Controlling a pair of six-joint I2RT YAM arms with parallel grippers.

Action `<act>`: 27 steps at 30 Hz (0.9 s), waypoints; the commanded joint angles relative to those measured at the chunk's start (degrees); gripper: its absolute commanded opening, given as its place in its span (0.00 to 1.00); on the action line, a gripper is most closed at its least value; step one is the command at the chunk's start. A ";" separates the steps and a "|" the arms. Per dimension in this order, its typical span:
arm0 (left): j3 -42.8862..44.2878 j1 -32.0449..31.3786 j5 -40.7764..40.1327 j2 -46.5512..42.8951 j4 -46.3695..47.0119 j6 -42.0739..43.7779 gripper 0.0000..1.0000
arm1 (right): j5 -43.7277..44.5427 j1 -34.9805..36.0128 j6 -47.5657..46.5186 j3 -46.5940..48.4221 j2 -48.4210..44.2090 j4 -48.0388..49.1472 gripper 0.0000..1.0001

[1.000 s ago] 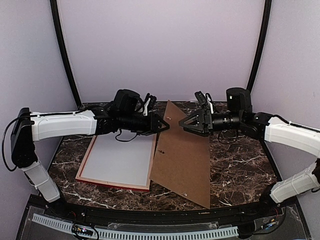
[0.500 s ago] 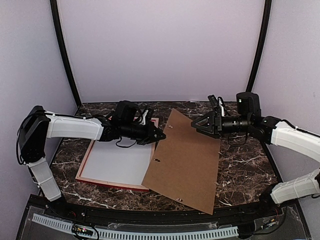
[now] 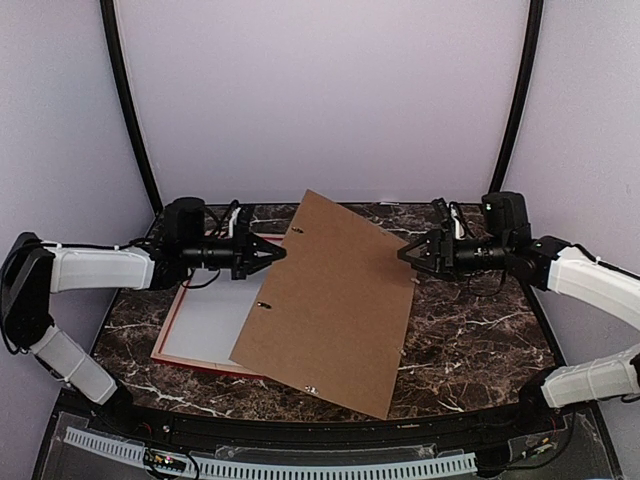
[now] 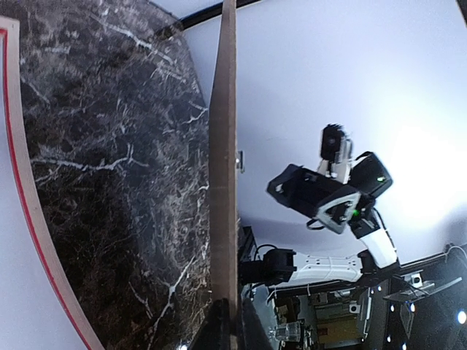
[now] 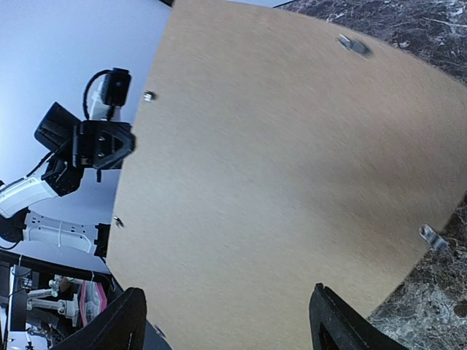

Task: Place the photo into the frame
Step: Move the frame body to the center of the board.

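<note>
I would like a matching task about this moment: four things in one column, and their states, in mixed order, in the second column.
1. thin brown rectangular board
2. red-edged rectangular picture frame
3. left hand
4. right hand

A. open, near the board's right edge
B. flat on the dark marble table
C. raised and tilted
D. shut on the board's left edge

Pairs: 1-C, 2-B, 3-D, 4-A

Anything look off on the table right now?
The brown board is held tilted above the table and covers the right side of the red frame. The left gripper is pinching the board's edge. Nothing looks spilled or damaged.
</note>
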 commanded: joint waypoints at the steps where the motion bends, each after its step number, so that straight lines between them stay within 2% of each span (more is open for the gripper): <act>1: -2.75 5.10 6.82 -8.96 6.87 -3.69 0.00 | 1.48 -0.42 -1.85 -0.84 1.16 0.43 0.78; 6: -3.44 13.91 10.22 -15.93 -0.90 -1.61 0.00 | 3.48 -0.47 -2.16 -0.44 2.78 0.48 0.78; 9: -2.87 18.96 12.87 -19.09 -7.97 0.86 0.00 | 7.07 -0.48 -2.82 0.15 2.84 -0.65 0.78; 15: -1.90 31.88 18.36 -24.22 -16.46 4.66 0.00 | 14.81 1.63 -2.65 -0.45 6.08 0.14 0.77; 19: -1.80 38.10 21.55 -26.36 -18.10 4.65 0.00 | 19.68 6.55 -2.40 0.28 12.13 2.49 0.76; 27: -2.63 44.26 24.50 -27.29 -18.73 4.44 0.00 | 23.48 16.42 0.00 6.79 28.76 8.91 0.76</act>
